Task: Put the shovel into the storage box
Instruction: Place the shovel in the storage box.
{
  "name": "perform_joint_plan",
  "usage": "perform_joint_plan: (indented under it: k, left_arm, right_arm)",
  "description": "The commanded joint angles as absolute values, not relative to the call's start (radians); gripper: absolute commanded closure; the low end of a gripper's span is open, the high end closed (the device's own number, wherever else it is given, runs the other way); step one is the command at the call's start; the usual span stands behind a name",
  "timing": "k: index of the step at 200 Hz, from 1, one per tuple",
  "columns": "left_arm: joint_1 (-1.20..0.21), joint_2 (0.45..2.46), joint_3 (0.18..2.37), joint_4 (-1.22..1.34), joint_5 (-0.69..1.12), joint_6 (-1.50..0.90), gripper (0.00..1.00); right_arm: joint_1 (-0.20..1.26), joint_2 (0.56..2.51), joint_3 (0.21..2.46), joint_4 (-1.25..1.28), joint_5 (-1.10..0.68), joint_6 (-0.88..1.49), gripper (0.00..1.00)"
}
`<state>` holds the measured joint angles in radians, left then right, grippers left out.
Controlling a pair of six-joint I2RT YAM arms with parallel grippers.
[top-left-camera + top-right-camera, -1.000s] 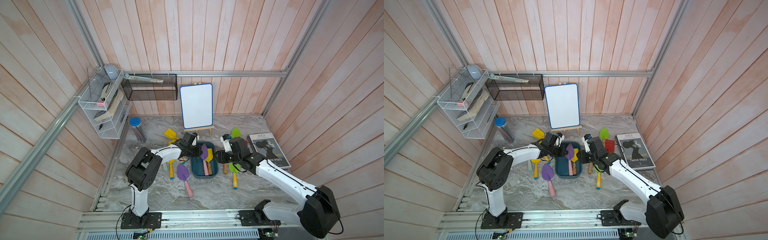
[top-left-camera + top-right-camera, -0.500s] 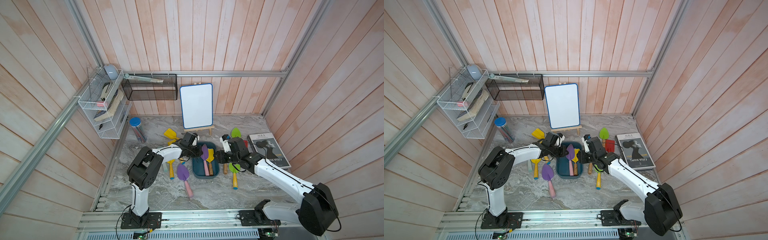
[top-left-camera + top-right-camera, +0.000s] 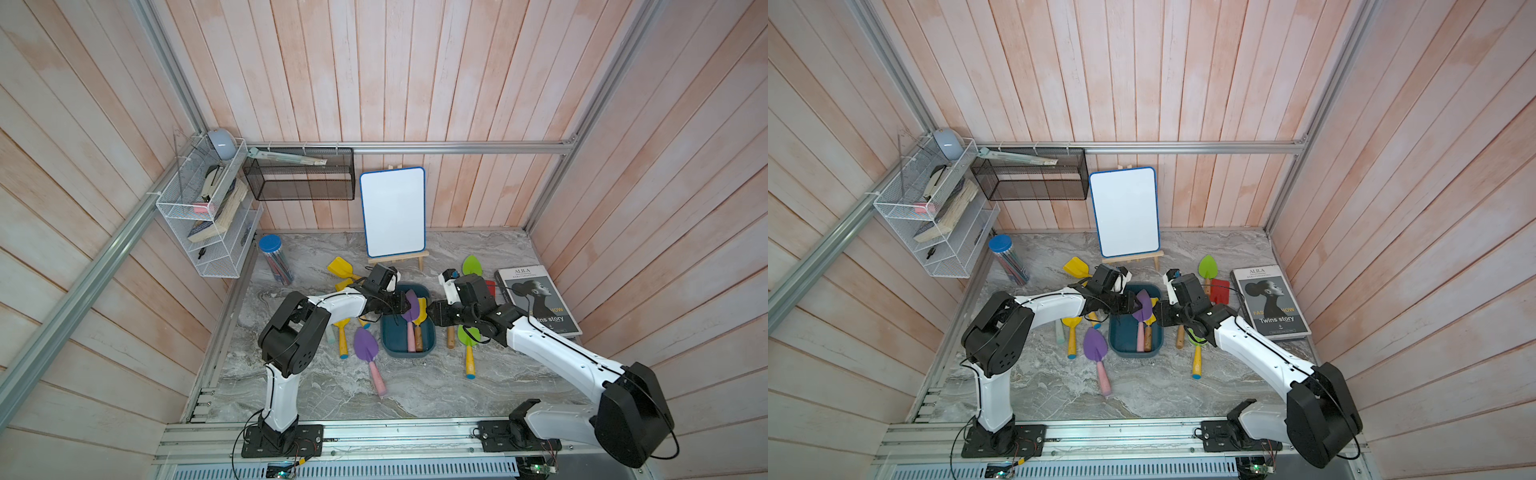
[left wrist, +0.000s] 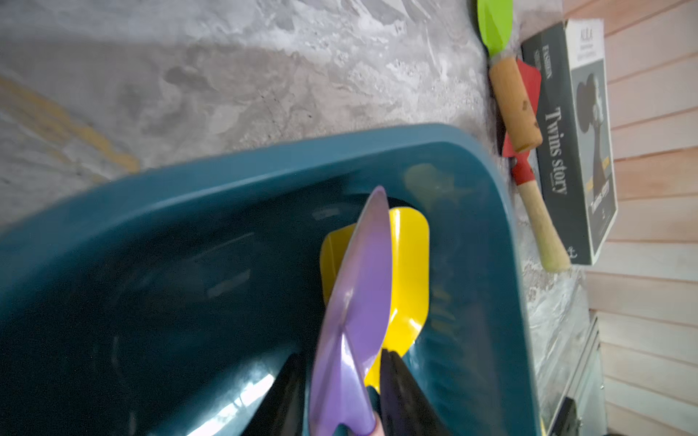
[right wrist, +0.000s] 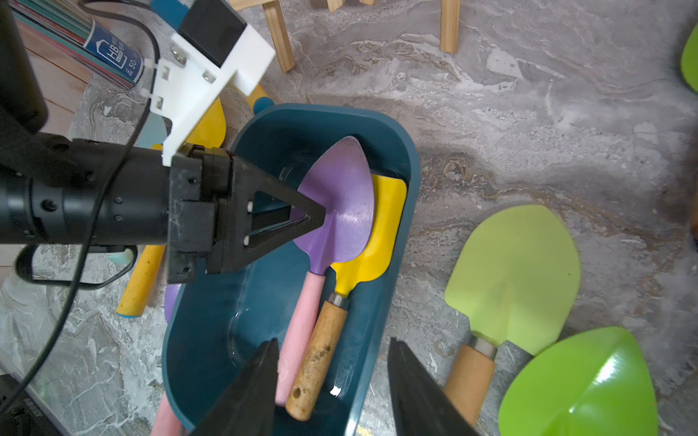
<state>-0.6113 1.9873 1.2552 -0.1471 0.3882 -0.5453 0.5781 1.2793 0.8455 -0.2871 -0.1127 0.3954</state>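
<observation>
The left gripper [image 4: 342,356] reaches in over the far end of the storage box [image 5: 204,339]. Its black fingers [image 4: 400,392] stand on either side of the purple shovel [image 5: 340,204]; whether they press on it I cannot tell. That shovel lies inside the box with its blade leaning on a yellow shovel [image 5: 389,226] next to it. The right gripper [image 5: 333,341] hovers just beside the box, jaws well apart and empty.

The box sits on a grey marbled tabletop [image 3: 415,386], closed in by pale pink plank walls [image 3: 415,83].

Only the left wrist view shows the purple blade edge-on between the fingers. The right wrist view shows both handles lying in the box. Both top views take in a whiteboard [image 3: 392,212], a white wire rack [image 3: 203,232], a black mesh basket [image 3: 299,178] and a book [image 3: 1271,303].

More tools lie loose near the box: a second purple shovel [image 3: 1094,345] and a red shovel [image 4: 523,171]. The right arm hides part of a green shovel [image 3: 466,336].
</observation>
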Motion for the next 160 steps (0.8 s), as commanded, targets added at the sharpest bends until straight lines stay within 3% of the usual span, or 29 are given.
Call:
perform_joint_plan:
  k: [1, 98, 160]
  left_arm:
    - [-0.613, 2.021, 1.271, -0.194, 0.373, -0.539, 0.56]
    - [-0.65, 2.059, 1.411, -0.361, 0.256, -0.52, 0.41]
    - [-0.655, 2.068, 1.46, -0.437, 0.182, -0.529, 0.36]
  right_arm:
    - [0.582, 1.287, 0.845, -0.279, -0.102, 0.388, 0.47]
    - [0.583, 1.287, 0.847, -0.281, -0.1, 0.383, 0.47]
    - [0.581, 1.288, 0.848, -0.284, -0.098, 0.383, 0.47]
